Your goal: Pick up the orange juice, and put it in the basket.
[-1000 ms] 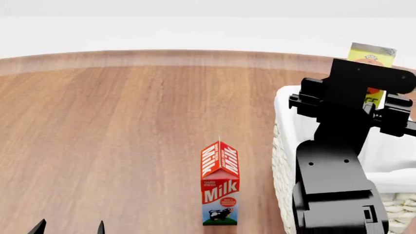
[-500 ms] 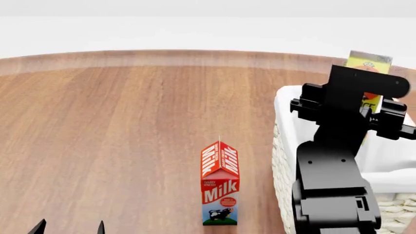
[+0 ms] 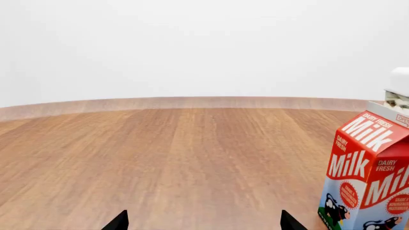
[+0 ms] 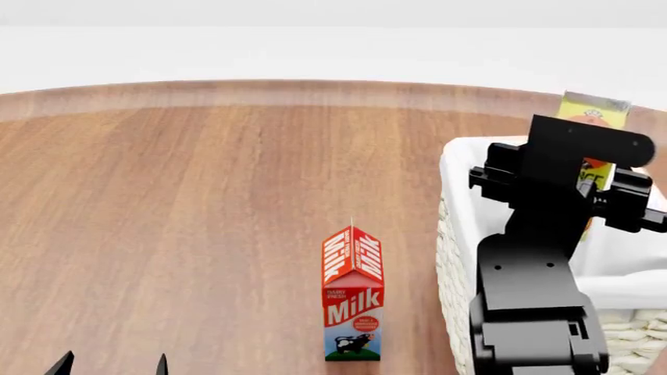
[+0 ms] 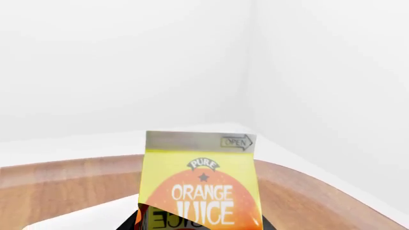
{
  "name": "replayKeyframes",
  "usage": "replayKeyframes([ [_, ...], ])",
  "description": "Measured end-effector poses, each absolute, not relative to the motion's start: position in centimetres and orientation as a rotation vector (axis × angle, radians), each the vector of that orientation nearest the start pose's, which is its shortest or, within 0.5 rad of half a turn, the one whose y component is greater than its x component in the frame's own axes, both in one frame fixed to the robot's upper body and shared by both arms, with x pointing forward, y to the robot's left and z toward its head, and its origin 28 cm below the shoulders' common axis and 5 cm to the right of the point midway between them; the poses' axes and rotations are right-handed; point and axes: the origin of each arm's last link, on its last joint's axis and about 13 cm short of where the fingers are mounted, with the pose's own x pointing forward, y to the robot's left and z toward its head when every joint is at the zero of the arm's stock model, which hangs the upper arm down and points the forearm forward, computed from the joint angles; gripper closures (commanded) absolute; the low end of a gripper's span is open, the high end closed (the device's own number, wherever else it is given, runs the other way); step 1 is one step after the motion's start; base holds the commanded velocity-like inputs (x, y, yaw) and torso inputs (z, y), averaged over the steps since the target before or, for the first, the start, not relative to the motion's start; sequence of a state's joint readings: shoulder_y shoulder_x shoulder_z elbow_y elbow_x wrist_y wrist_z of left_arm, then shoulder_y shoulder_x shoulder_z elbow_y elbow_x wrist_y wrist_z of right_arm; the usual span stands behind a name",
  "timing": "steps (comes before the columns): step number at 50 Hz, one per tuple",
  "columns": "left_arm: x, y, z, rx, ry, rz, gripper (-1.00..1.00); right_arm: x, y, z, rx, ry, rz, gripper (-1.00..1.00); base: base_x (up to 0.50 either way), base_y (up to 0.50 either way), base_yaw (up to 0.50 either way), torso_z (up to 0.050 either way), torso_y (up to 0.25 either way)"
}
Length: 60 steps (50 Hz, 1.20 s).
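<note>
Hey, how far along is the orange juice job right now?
Done: the orange juice is off the table, held in the right gripper over the basket. In hand: carrying it above the basket's lining. Left: lowering and releasing it. The left gripper hangs open, unused, near the milk carton.

The orange juice [image 5: 201, 191] carton says "PURE ORANGE JUICE" on its front, and a little arrow at about 1 o'clock on its top strip says "OPEN". The red milk carton [image 4: 352, 293] says "Milk" in big white letters, with small "DAIRY FRESH" above it.
</note>
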<state>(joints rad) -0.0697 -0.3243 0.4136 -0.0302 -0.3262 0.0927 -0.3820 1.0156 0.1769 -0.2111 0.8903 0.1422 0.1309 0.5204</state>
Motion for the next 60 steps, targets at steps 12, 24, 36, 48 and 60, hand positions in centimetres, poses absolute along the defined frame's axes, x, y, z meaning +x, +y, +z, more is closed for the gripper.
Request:
replayKeyframes([
  [12,21.1,20.5,1.3,0.000,0.000,0.000,-1.00,40.3,-14.7,13.4,-0.143,-0.007,-0.544,1.00,0.00,0.00,0.00,0.000,0.001],
  [24,21.1,20.5,1.3,0.000,0.000,0.000,-1.00,40.5,-14.7,13.6,-0.170,-0.018,-0.546,-1.00,0.00,0.00,0.00,0.001,0.000],
  [36,21.1,20.5,1.3,0.000,0.000,0.000,-1.00,40.6,-14.6,13.9,-0.196,-0.033,-0.543,-1.00,0.00,0.00,0.00,0.000,0.000],
  [48,21.1,20.5,1.3,0.000,0.000,0.000,-1.00,39.7,-14.0,14.3,-0.192,-0.083,-0.502,-1.00,0.00,0.00,0.00,0.000,0.000],
  [60,21.1,20.5,1.3,0.000,0.000,0.000,-1.00,36.8,-13.5,14.7,-0.187,-0.177,-0.418,-1.00,0.00,0.00,0.00,0.000,0.000],
])
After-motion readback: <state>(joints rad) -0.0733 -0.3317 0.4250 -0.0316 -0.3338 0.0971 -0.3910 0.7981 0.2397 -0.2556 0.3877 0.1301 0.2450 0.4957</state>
